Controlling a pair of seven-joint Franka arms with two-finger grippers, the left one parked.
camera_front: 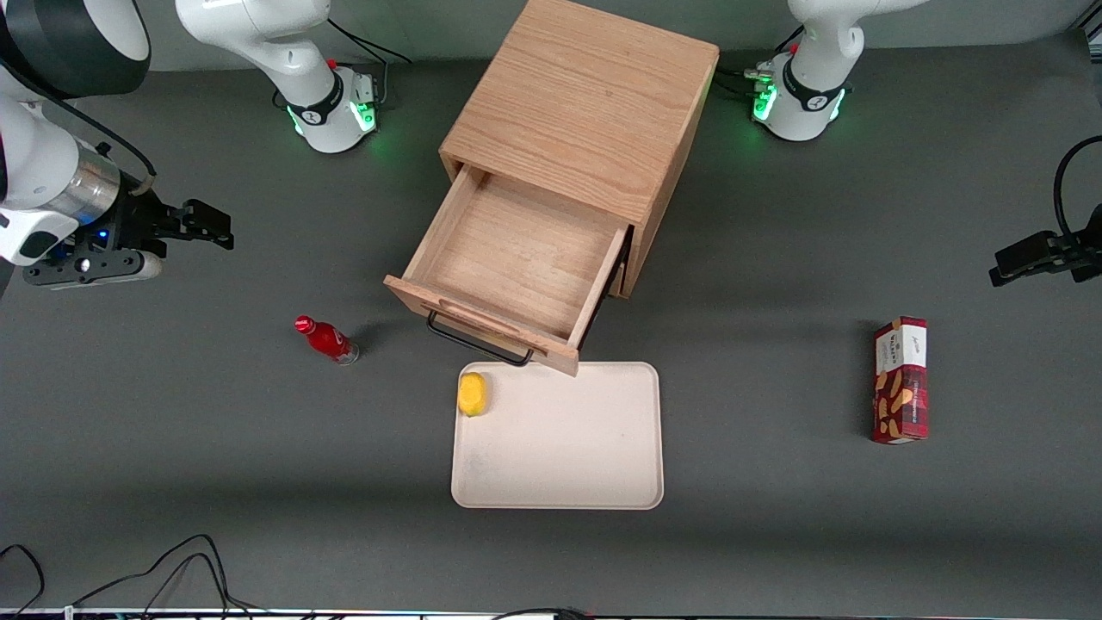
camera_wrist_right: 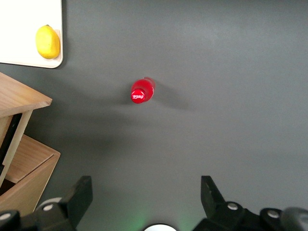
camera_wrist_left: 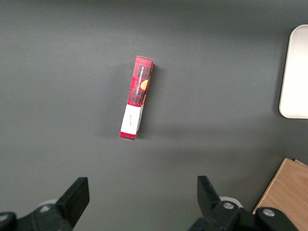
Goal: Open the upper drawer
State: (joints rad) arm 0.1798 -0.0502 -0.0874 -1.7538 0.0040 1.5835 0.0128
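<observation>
Tray is lying lowest in the frame, lemon sitting at its upper-left corner. Just above, the upper drawer is standing pulled well out, interior bare; task looks complete. Hand is hanging at frame left, fingers apart, empty, well apart from the handle, probably retracted to clear it.

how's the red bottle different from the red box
The red bottle stands upright toward the working arm's end, small and round; the red box lies flat toward the parked arm's end, long, rectangular and larger. Both rest on the bare table, apart from the tray. The hand hangs open, away from both.
</observation>
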